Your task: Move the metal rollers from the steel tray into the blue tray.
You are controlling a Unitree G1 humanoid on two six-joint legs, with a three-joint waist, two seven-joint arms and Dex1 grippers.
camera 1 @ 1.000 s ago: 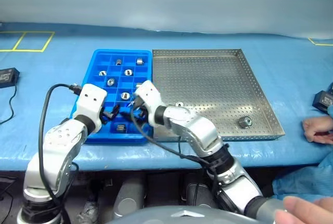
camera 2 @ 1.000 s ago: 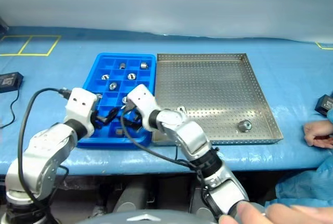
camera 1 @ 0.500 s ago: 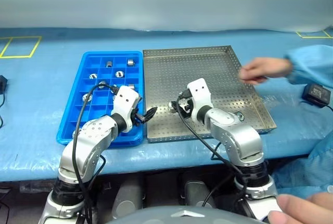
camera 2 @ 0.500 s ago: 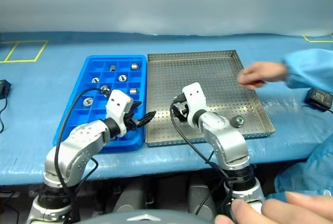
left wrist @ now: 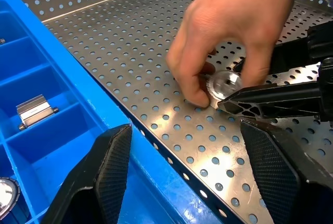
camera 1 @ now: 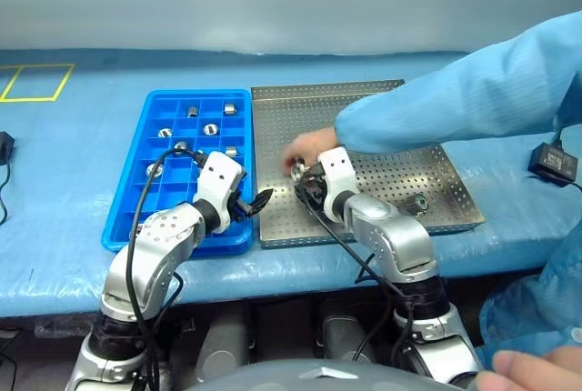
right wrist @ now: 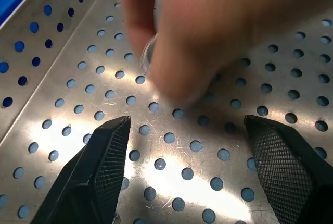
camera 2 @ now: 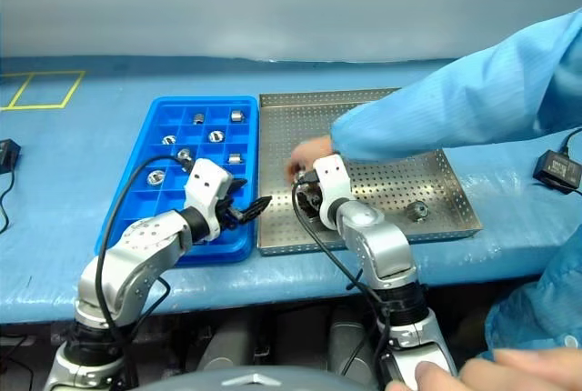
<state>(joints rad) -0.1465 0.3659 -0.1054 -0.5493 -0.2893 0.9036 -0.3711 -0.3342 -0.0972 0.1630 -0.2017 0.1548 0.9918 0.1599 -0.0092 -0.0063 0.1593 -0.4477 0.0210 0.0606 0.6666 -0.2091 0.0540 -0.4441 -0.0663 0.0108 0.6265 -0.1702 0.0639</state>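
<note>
The steel tray (camera 1: 382,105) lies to the right of the blue tray (camera 1: 127,218). A person's hand (camera 1: 307,147) reaches across the steel tray and pinches one metal roller (left wrist: 225,83) on its floor. My right gripper (camera 1: 307,185) stands open just before that hand, nothing between its fingers (right wrist: 104,166). A second roller (camera 1: 416,202) rests near the steel tray's front right. Several rollers (camera 1: 211,129) sit in the blue tray's compartments. My left gripper (camera 1: 257,199) is open and empty over the blue tray's right front corner, pointing toward the steel tray.
The person's blue sleeve (camera 1: 473,91) spans the steel tray's back right. A black device (camera 1: 551,163) lies on the blue table at the far right, another at the far left (camera 1: 3,147). A further hand (camera 1: 532,382) shows at the bottom right.
The person's arm has reached from the right across the steel tray to the roller in front of my right gripper. Over the second, my right gripper swung from the blue tray to the steel tray.
</note>
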